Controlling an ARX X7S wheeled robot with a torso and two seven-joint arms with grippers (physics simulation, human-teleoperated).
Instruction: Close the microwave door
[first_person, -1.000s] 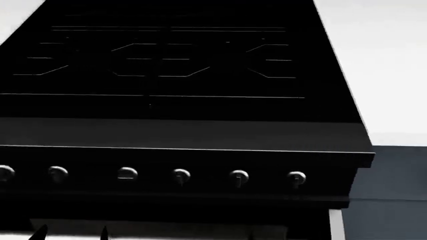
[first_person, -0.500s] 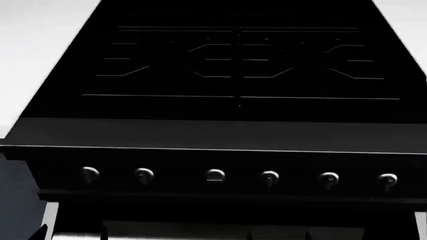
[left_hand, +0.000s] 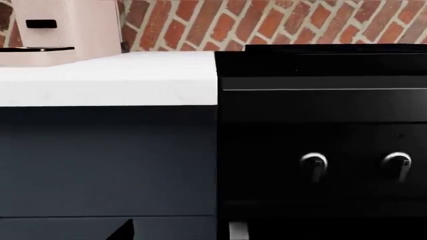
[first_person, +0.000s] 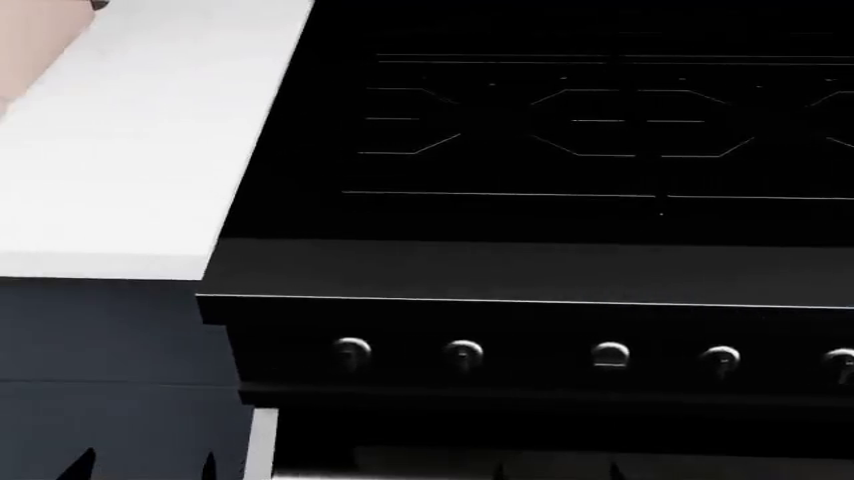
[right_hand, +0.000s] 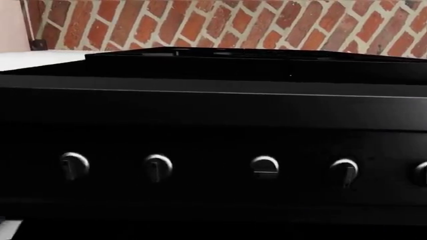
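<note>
The microwave and its door are out of view in every frame. In the head view, the two dark fingertips of my left gripper (first_person: 144, 468) poke up at the bottom edge, set apart and holding nothing, in front of the dark blue cabinet (first_person: 107, 350). The tips of my right gripper (first_person: 557, 472) show faintly at the bottom edge below the stove's knobs, also apart and empty. The left wrist view catches only one dark fingertip (left_hand: 125, 231). The right wrist view shows none of its fingers.
A black stove (first_person: 574, 130) with a row of metal knobs (first_person: 463, 352) fills most of the view. A white counter (first_person: 147, 150) adjoins its left side, with a pale pink appliance (left_hand: 67, 27) at the back. A red brick wall (right_hand: 267, 25) stands behind.
The head view has swung left: the stove has slid right across the frame and the white counter has come into view at left. The fingertips hold the same spots at the bottom edge.
</note>
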